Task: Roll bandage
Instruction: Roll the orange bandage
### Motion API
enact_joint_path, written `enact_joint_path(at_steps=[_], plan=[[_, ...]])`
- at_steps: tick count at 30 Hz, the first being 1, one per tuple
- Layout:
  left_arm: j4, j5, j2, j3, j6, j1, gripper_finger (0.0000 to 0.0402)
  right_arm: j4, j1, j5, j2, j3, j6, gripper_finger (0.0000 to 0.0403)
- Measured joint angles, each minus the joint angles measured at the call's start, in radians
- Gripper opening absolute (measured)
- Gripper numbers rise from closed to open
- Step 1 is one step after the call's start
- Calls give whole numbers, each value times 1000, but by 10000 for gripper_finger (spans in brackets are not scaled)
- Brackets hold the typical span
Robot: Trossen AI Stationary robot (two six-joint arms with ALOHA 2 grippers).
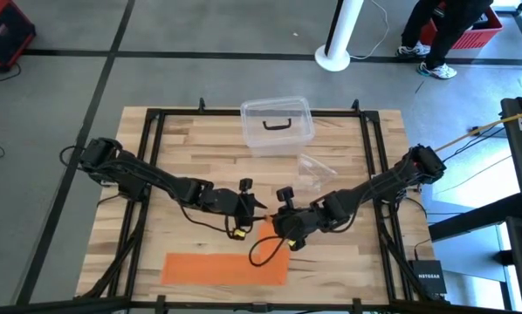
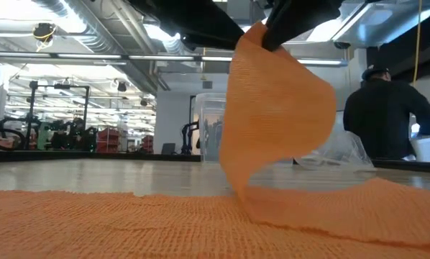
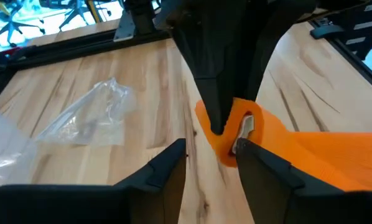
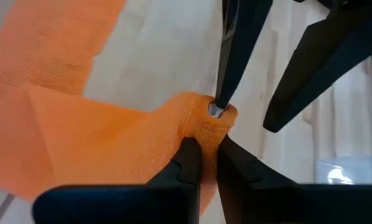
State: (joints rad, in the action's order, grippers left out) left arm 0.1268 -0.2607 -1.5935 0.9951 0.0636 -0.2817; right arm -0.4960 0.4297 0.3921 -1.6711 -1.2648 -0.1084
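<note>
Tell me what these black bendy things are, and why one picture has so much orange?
They are two robot arms at a wooden table. One camera looks down from above, one sits low on the table, and one rides on each wrist. On the table lie a long orange bandage, a clear plastic box and a crinkly clear wrapper. The low camera sits right by the bandage, so orange covers much of its picture. The right end effector is pinching one end of the bandage and lifting it off the table. The left end effector is open, with one finger touching that same end.
</note>
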Motion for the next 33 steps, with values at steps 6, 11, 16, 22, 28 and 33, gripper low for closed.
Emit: enact_joint_path(at_steps=[6,11,16,22,28,33], plan=[[17,1,0,0,-1,-1,130,3,0,6,0,0,1,34],[25,10,-1,0,17,-7,129,24,-12,-7,0,0,0,34],[-1,21,0,0,14,-7,129,46,-21,-29,0,1,0,34],[-11,59,1,0,18,-4,129,72,-63,-83,0,3,23,34],[-16,77,2,0,11,4,129,122,-64,-117,-1,0,-31,34],[-19,78,2,0,2,7,125,127,-64,-115,-1,-3,-31,34]])
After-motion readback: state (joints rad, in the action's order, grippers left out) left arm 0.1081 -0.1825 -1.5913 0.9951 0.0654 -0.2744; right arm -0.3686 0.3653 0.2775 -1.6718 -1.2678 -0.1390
